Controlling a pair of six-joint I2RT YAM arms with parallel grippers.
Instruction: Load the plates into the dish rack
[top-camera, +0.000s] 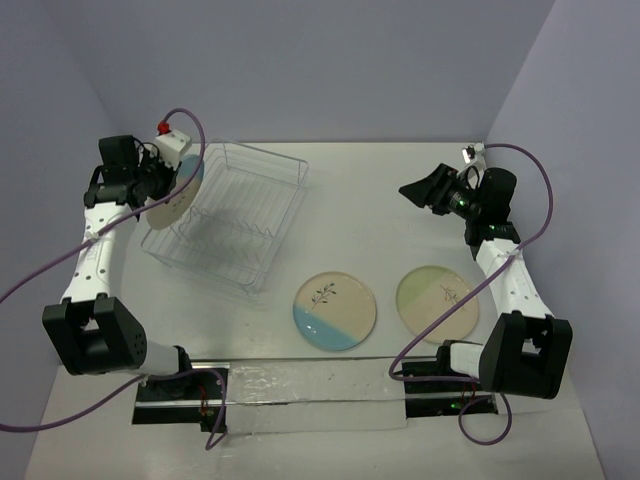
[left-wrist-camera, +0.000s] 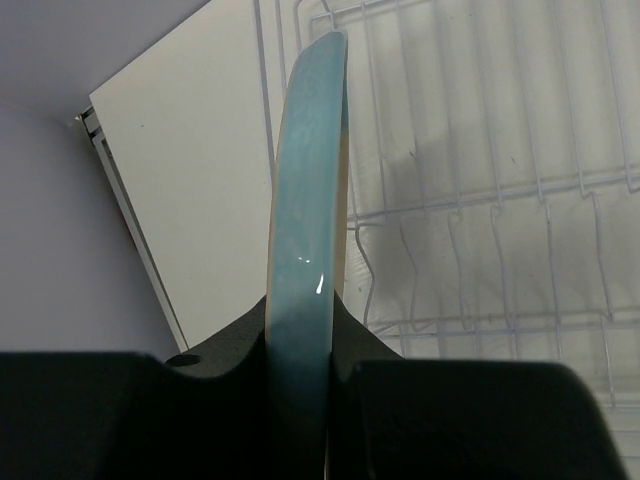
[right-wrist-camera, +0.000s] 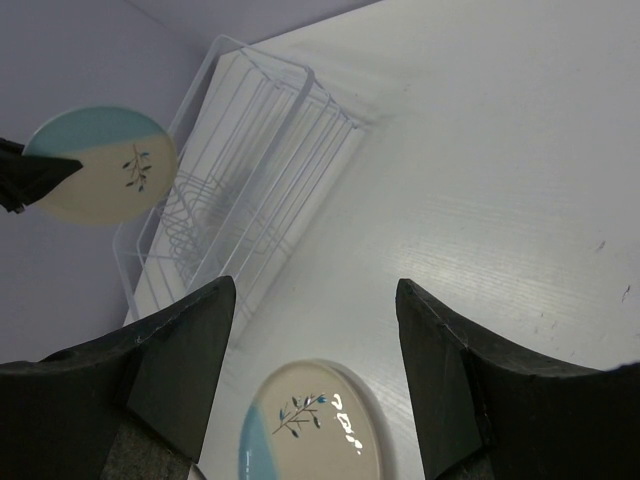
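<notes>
Being pinched by the left end effector (left-wrist-camera: 305, 350), a plate (left-wrist-camera: 310, 190) is held beside the rack (top-camera: 243, 218), right end effector (right-wrist-camera: 315, 290) spread

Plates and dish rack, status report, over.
Left gripper shut on held plate, on edge beside dish rack. Right gripper open, empty. Blue plate and green plate flat on table. Rack empty, nothing blocking.
</notes>
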